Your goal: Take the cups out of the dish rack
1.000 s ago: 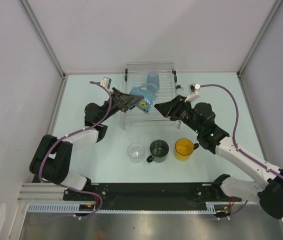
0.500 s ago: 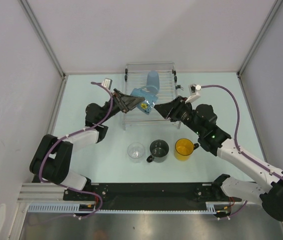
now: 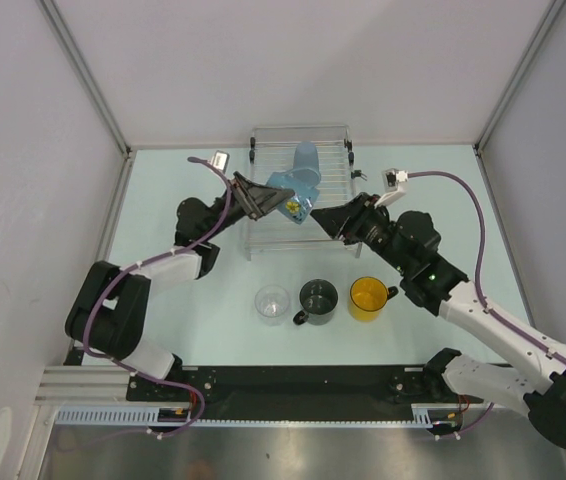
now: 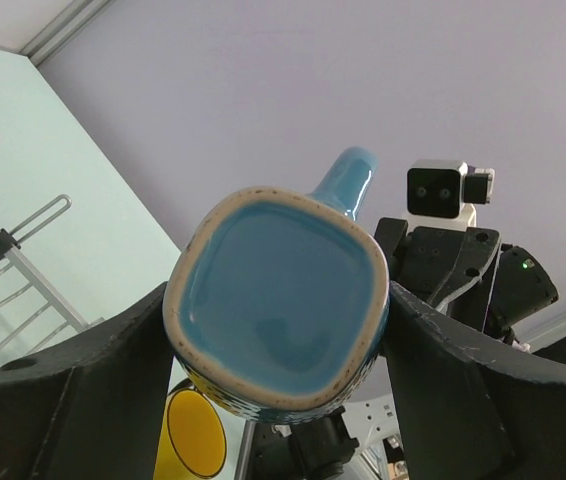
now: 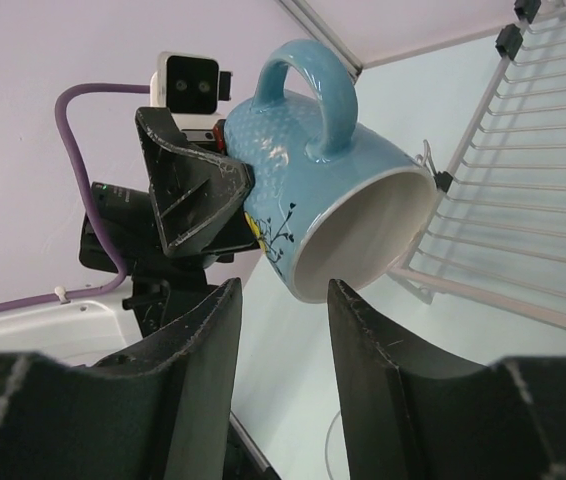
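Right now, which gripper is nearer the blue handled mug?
Left. The left gripper is clamped on the base end of the blue handled mug, holding it tilted over the dish rack; the right gripper sits open just in front of its mouth.

A pale green table (image 3: 163,200) carries a silver wire rack (image 3: 273,236), set close to the back wall. Three cups stand upright in a row on the bare top on the near side of the rack: a clear tumbler (image 3: 273,302) off its left corner, a grey mug (image 3: 317,298) beside it, and a yellow mug (image 3: 369,297) off its right corner.
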